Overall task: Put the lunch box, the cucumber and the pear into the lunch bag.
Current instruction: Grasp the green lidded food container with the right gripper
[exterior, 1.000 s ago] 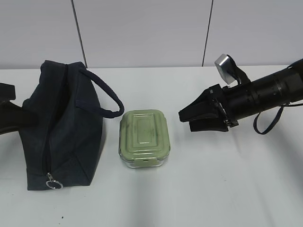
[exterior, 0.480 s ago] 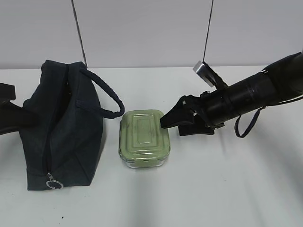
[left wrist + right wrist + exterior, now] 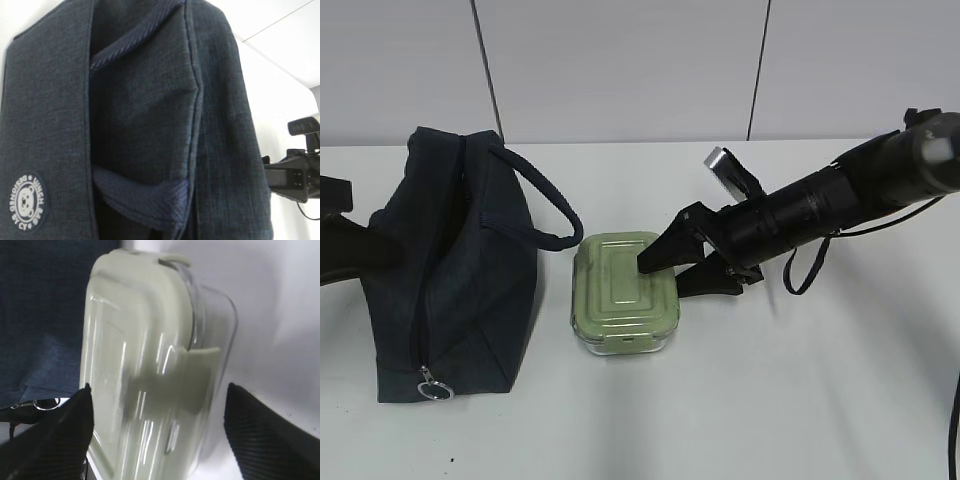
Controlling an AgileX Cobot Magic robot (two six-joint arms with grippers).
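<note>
The pale green lunch box (image 3: 620, 290) lies flat on the white table, right of the dark navy lunch bag (image 3: 450, 270). My right gripper (image 3: 677, 270) is open and straddles the box's right end, one finger over the lid and one by its side. In the right wrist view the box (image 3: 145, 340) fills the gap between the open fingers (image 3: 65, 440). My left arm (image 3: 340, 250) reaches the bag from the left edge, and its jaws are hidden behind the fabric. The left wrist view shows the bag (image 3: 140, 100) up close and my right gripper at the edge. The cucumber and the pear are out of view.
The bag's padded handle (image 3: 545, 205) loops toward the box. Its zipper ring pull (image 3: 433, 385) hangs at the front bottom corner. A round bear badge (image 3: 27, 202) is on the bag's side. The right arm (image 3: 300, 175) shows beyond the bag.
My right gripper has moved left across the table and now straddles the lunch box's right end. The bag, the box and the left arm have not moved.
</note>
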